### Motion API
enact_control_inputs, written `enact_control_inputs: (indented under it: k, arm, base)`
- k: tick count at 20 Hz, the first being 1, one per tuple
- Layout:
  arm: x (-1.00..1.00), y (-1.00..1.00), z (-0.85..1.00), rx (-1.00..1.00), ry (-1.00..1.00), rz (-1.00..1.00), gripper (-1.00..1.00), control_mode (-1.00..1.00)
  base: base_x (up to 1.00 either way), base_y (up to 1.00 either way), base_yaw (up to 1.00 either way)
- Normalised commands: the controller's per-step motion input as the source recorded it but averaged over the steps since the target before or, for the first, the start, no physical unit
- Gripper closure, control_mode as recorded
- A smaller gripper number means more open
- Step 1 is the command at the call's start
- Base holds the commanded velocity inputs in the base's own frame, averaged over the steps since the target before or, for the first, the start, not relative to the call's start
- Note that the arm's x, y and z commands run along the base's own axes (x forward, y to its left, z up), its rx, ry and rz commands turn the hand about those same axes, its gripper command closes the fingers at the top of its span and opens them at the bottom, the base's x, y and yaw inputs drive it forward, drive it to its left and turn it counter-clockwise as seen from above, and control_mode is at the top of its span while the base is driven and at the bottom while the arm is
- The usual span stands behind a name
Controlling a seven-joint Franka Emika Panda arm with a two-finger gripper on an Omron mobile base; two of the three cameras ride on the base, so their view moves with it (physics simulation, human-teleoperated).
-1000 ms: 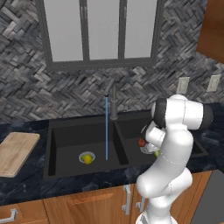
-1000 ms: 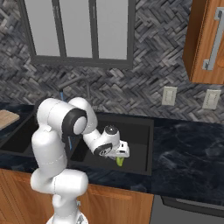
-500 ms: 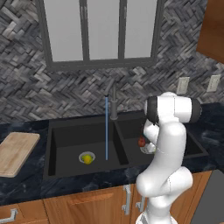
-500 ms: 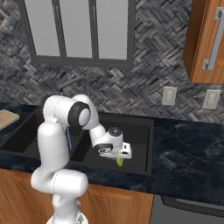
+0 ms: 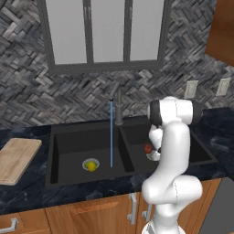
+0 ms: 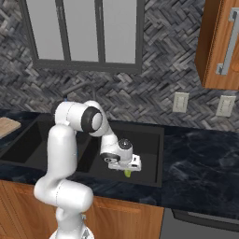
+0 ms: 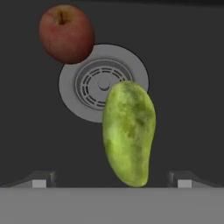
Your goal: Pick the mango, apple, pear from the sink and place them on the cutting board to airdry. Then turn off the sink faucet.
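The green elongated mango (image 7: 129,133) lies in the right basin of the black sink (image 5: 75,146), partly over the silver drain (image 7: 87,83). My open gripper (image 7: 111,180) hangs just above it, and the mango's lower end sits between the finger tips (image 7: 40,179). The red apple (image 7: 66,33) rests beyond the drain, also seen as the apple (image 5: 147,148) beside my arm. From the right, the gripper (image 6: 126,168) is low in the basin over the mango (image 6: 127,173). The yellow-green pear (image 5: 91,165) sits on the left basin's drain. The cutting board (image 5: 16,160) lies on the counter at the far left.
The dark faucet (image 5: 119,107) stands behind the divider, and a thin blue water stream (image 5: 111,137) runs from it into the left basin. Dark marbled counter (image 6: 200,158) stretches to the right. A window and stone backsplash stand behind; wooden cabinets lie below.
The hand has sunk a little deeper into the right basin toward the mango, and the upper arm has swung round. The jaws stayed wide and the fruits did not move.
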Motion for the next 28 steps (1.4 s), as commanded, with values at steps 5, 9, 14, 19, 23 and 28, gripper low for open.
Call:
enact_control_inputs:
  k: [5, 9, 14, 19, 23, 28]
  arm:
    - [0.25, -0.05, -0.19, 0.02, 0.0, 0.0, -1.0, -1.0]
    - [0.28, -0.05, -0.18, 0.01, 0.0, 0.0, -1.0, -1.0]
    - [0.32, -0.04, -0.17, 0.01, 0.0, 0.0, -1.0, -1.0]
    - [0.34, -0.02, -0.18, 0.0, 0.0, 0.0, -1.0, -1.0]
    - [0.3, 0.0, -0.24, 0.0, 0.0, 0.0, 1.0, -1.0]
    - [0.09, 0.0, -0.01, 0.0, 0.01, 0.0, 1.0, -1.0]
  base:
    - [0.0, 0.0, 0.0]
    - [0.0, 0.0, 0.0]
    - [0.0, 0.0, 0.0]
    - [0.0, 0.0, 0.0]
    - [0.0, 0.0, 0.0]
    - [0.0, 0.0, 0.0]
